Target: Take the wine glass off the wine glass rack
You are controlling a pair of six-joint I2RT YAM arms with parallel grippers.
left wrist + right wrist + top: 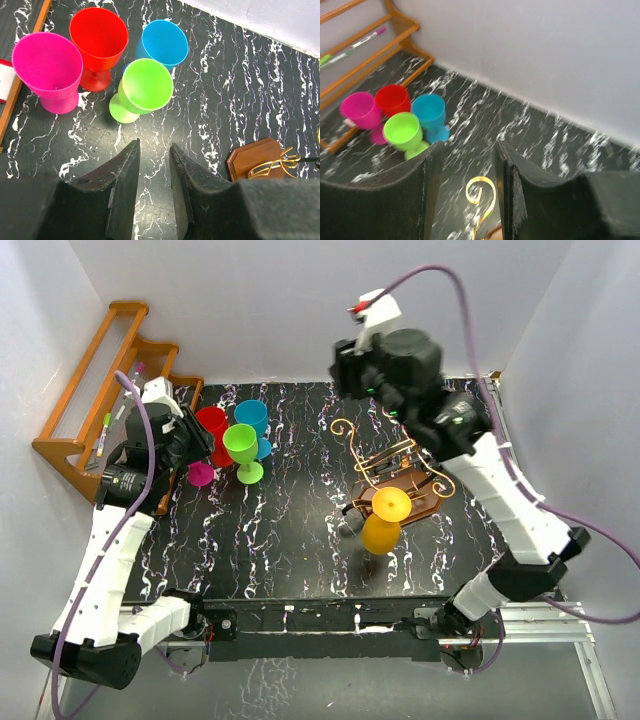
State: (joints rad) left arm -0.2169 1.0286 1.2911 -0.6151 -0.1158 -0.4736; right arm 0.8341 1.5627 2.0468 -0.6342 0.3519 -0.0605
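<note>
The wine glass rack (405,472), a gold wire frame with curly ends on a dark brown base, stands right of the table's centre. A yellow-orange wine glass (384,522) hangs from its near end, foot up and bowl down. My right gripper (345,372) is open and empty, raised high behind the rack; in its wrist view (467,146) a gold scroll (481,192) shows between the fingers far below. My left gripper (196,452) is open and empty at the far left, beside the coloured glasses. Its wrist view (154,146) shows a corner of the rack base (255,157).
Red (211,426), blue (252,417), green (241,445) and magenta (201,473) glasses stand upright in a cluster at the back left. An orange-brown stepped wooden shelf (95,390) with pens leans at the left wall. White walls enclose the black marbled table (280,540).
</note>
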